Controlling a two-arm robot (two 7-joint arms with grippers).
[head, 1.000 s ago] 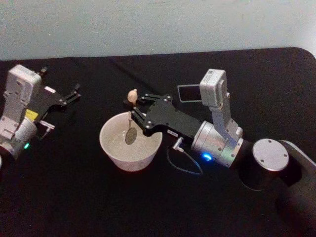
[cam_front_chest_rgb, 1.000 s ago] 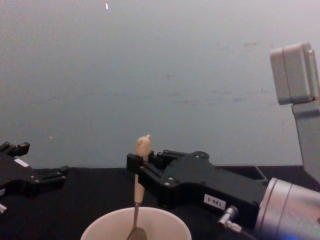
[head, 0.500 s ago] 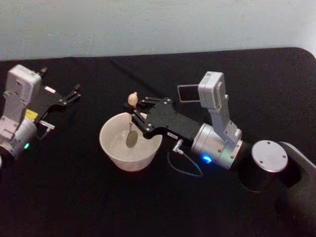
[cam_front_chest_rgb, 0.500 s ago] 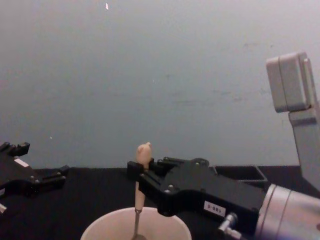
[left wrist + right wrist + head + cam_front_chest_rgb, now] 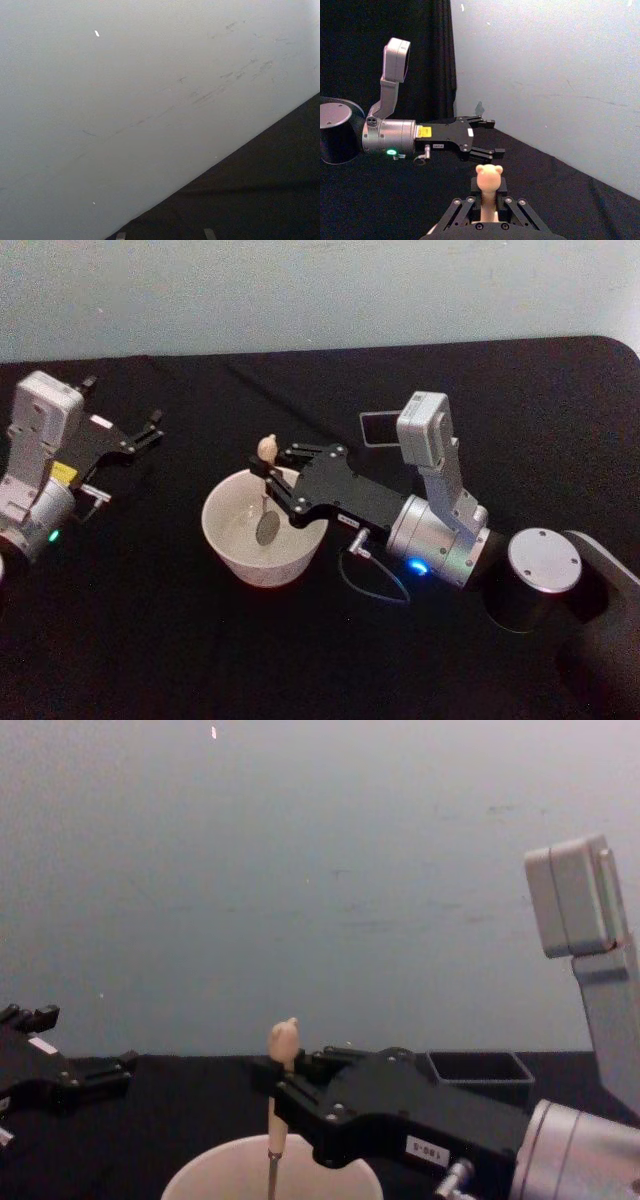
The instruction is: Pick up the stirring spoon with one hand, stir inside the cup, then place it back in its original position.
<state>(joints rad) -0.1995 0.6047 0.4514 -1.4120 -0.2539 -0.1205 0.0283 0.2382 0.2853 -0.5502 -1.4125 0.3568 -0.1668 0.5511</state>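
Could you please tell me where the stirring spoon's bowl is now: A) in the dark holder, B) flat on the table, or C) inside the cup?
C: the right gripper holds the stirring spoon upright, its bowl down inside the cup.

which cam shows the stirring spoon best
Head view: the stirring spoon shows whole, knob to bowl, standing in the cup, clamped by the right gripper. Chest view gives its knob and handle, bowl hidden. Right wrist view gives the knob and upper handle.
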